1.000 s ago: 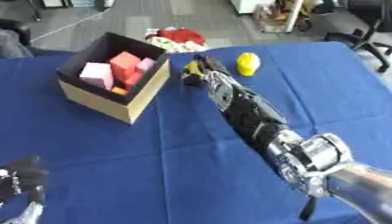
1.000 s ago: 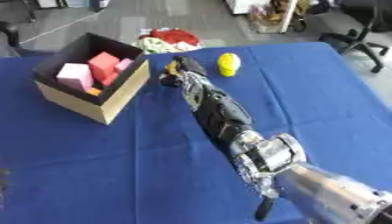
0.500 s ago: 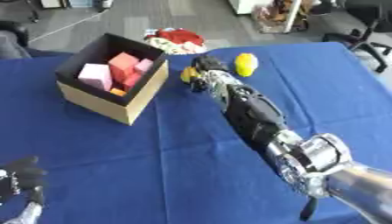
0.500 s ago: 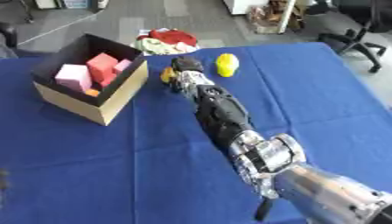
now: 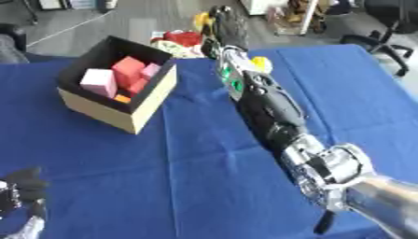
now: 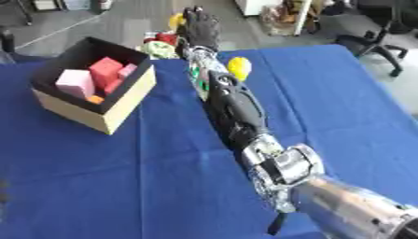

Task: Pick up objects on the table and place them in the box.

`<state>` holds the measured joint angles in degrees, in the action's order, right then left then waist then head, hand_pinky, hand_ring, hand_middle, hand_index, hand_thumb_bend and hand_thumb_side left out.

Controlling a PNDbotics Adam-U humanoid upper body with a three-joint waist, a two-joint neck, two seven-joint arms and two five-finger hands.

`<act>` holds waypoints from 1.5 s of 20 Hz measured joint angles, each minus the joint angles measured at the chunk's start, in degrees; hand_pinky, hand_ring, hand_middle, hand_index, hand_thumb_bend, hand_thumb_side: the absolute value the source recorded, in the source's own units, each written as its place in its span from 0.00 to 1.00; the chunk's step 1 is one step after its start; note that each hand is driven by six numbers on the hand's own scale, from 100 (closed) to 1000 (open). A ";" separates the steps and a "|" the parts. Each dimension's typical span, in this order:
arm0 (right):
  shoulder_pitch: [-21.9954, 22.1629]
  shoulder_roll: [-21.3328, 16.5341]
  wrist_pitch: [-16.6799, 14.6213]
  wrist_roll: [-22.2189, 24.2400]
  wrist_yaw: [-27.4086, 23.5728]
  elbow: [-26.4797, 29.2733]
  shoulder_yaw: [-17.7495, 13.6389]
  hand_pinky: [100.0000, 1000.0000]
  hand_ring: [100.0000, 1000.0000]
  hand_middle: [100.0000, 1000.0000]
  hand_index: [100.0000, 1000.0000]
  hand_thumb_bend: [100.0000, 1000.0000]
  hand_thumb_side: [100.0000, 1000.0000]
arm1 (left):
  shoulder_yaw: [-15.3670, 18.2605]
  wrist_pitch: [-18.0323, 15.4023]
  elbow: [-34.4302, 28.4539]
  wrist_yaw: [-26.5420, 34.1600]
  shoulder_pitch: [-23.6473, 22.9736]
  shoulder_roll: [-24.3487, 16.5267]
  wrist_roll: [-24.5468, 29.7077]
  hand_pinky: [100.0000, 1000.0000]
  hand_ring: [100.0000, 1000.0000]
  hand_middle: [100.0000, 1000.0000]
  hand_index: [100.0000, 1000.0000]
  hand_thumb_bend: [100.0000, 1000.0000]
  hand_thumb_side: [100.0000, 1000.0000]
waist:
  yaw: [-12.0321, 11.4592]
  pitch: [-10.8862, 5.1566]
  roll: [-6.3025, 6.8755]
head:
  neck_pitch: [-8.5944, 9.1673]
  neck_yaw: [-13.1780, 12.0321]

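Observation:
My right arm runs from the lower right up the middle of the blue table (image 5: 98, 163). My right hand (image 6: 201, 27) is lifted above the table's far edge, with its fingers curled on a small yellow thing (image 6: 175, 20). A yellow rounded object (image 6: 238, 67) lies on the cloth just right of the forearm. The box (image 5: 143, 100), black inside with tan walls, stands at the left and holds pink and red blocks (image 5: 117, 77). My left hand (image 5: 23, 187) rests open at the lower left corner.
A red and white heap (image 5: 181, 40) lies at the table's far edge behind the box. Office chairs (image 5: 390, 23) and a floor show beyond the table. Blue cloth stretches across the near half and the right side.
My right hand has risen from the cloth beside the yellow rounded object to above the far edge, carrying the small yellow thing. The view has shifted a little.

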<state>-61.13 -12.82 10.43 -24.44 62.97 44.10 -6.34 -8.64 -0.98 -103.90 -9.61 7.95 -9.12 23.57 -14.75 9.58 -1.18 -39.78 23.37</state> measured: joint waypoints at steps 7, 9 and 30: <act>-0.37 4.26 -22.56 23.96 -7.16 0.36 5.83 0.79 0.56 0.33 0.52 0.00 0.00 | -0.01 -0.02 0.00 0.00 0.00 0.02 0.02 0.71 0.61 0.62 0.85 0.00 0.09 | -0.41 0.00 0.01 | 0.00 0.52; -0.37 5.19 -25.53 28.28 -6.31 0.42 6.53 0.82 0.66 0.53 0.74 0.00 0.00 | -0.02 -0.03 0.00 0.00 0.00 0.03 0.03 0.71 0.61 0.62 0.85 0.00 0.09 | -0.46 0.00 0.01 | 0.00 0.57; 1.20 0.91 -1.41 16.14 1.43 5.58 -0.37 0.91 0.81 0.90 0.99 0.11 0.09 | -0.01 -0.01 0.02 0.01 -0.45 0.03 0.00 0.71 0.61 0.62 0.85 0.00 0.09 | 1.47 -0.50 0.02 | -0.04 0.33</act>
<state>-59.94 -11.91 9.02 -8.30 64.39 49.68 -6.71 -8.65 -0.99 -103.88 -9.60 7.50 -9.09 23.58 -13.29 9.09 -1.15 -39.82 23.71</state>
